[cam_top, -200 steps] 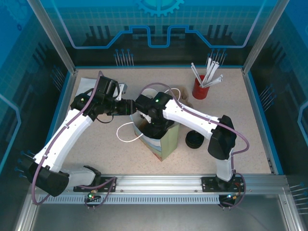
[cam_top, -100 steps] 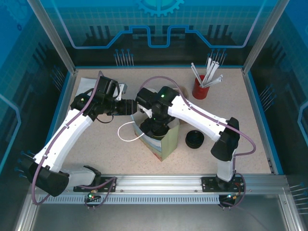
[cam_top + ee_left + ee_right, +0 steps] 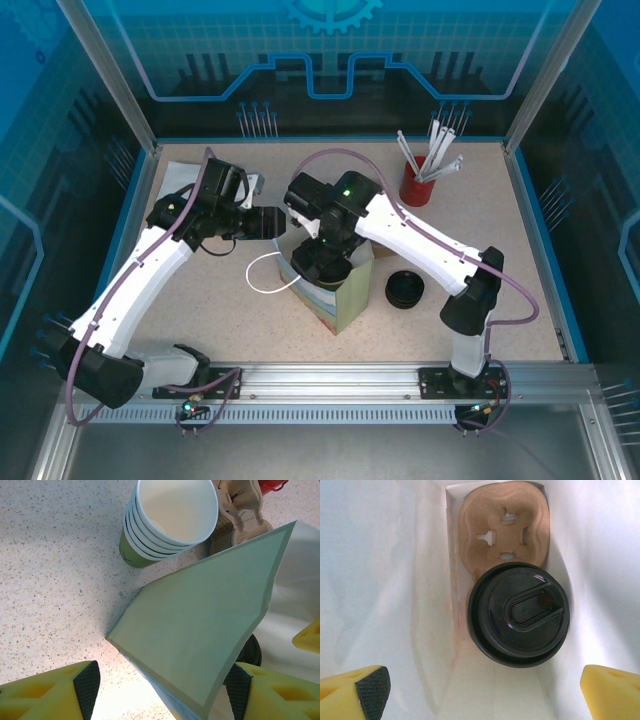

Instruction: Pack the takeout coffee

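The paper bag (image 3: 352,292) stood upright between the arms, and the packing looked nearly finished. The left gripper (image 3: 160,690) straddled the bag's top edge with its fingers apart. The right gripper (image 3: 487,687) hung over the bag's mouth, fingers spread wide and empty. Down inside, the takeout coffee (image 3: 517,612), lidded, sat on the pulp carrier (image 3: 502,520), apparently in 1 pocket. Only clearing both arms seemed left.
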`<state>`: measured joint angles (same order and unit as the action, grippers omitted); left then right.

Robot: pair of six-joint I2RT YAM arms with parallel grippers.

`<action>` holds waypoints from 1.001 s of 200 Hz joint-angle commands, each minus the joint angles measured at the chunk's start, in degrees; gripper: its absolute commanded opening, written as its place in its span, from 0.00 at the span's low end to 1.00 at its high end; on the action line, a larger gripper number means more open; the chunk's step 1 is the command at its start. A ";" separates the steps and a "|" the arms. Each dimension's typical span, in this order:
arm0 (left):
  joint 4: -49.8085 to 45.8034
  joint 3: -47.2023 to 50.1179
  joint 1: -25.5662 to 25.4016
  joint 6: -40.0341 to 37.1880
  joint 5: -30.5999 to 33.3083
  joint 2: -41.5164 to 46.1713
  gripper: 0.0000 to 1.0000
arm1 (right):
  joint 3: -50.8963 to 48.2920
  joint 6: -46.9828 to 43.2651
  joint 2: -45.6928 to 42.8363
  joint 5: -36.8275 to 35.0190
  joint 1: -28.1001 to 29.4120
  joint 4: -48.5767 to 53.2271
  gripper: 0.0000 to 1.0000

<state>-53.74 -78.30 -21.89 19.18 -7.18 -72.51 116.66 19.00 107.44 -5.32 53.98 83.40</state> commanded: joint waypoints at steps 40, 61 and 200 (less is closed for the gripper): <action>-1.81 -1.24 0.22 -0.46 -0.47 -0.88 0.71 | 4.04 -0.75 -2.12 1.80 -0.67 2.82 1.00; -1.89 -1.29 0.19 -0.55 -0.30 -0.97 0.71 | 4.52 -0.80 -2.47 2.33 -0.63 2.92 1.00; -1.81 -1.35 0.23 -0.22 -0.55 -0.97 0.72 | 6.39 -0.28 -4.97 3.53 -0.69 3.35 0.96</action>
<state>-54.17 -78.30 -21.89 19.18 -7.18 -73.25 121.62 19.00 103.42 -3.40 53.93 85.06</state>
